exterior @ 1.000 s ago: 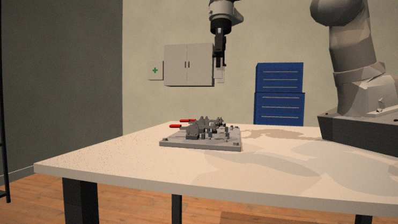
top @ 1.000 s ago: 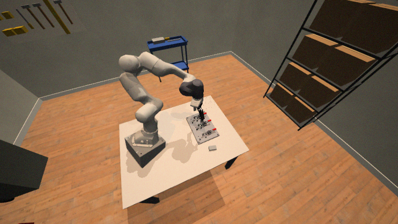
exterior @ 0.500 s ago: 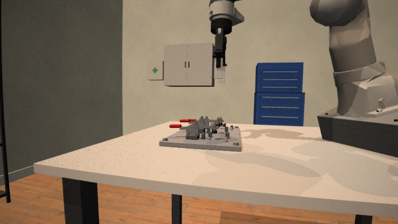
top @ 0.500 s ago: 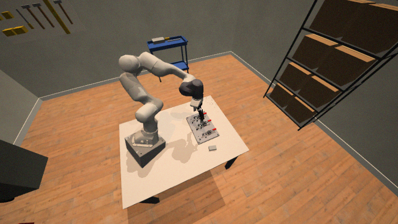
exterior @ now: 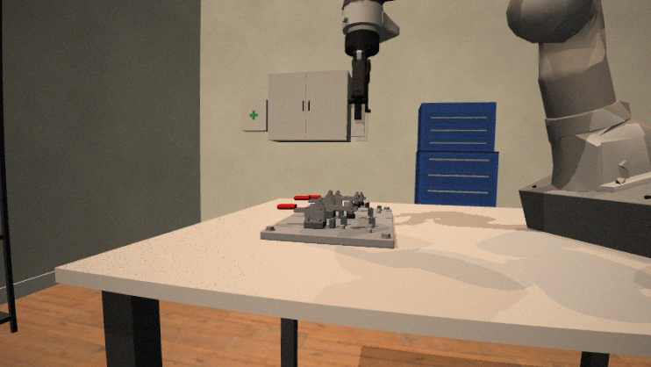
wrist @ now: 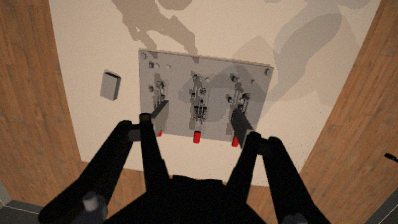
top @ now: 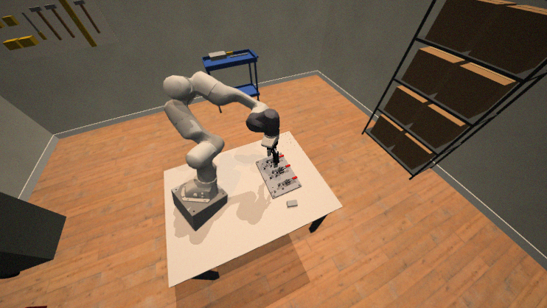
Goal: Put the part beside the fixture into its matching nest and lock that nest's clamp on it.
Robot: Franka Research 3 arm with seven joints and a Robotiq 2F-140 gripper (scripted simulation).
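Hanging high over the table, nearest the wrist camera: gripper (wrist: 200, 120), pointing straight down, black fingers partway apart, neither wide nor pinched together, with nothing between them. Framing the near edge of the fixture (wrist: 175, 100) in that view, well above it and touching no part of it.

Just beyond the fingertips: three red clamp handles along the plate's near edge, the middle handle (wrist: 197, 137) in plain sight, the left handle (wrist: 159, 133) half hidden behind one finger pad, the right handle (wrist: 235, 142) just beside the other. Running away from each handle, a clamp and its nest, side by side across the grey plate. Too small to tell whether any clamp is locked or open. No part seated in any nest.

Off to the left of the plate in the wrist view, near it but apart: part (wrist: 110, 85), a small grey block lying flat on the table (wrist: 100, 30). Seen from the top camera, the same part (top: 292, 203) resting past the short end of the fixture (top: 279, 191), not far from the table's edge, with the gripper (top: 274, 161) above the plate's opposite end.

From the exterior camera: fixture (exterior: 327, 234) set on the pale table (exterior: 227, 255), two red handles sticking out to the left, roughly level, and the gripper (exterior: 359, 111) far overhead.

Farther back: robot base (exterior: 587, 219) at the table's right, then a blue drawer unit (exterior: 455, 152) and a grey wall cabinet (exterior: 307, 105) against the rear wall.
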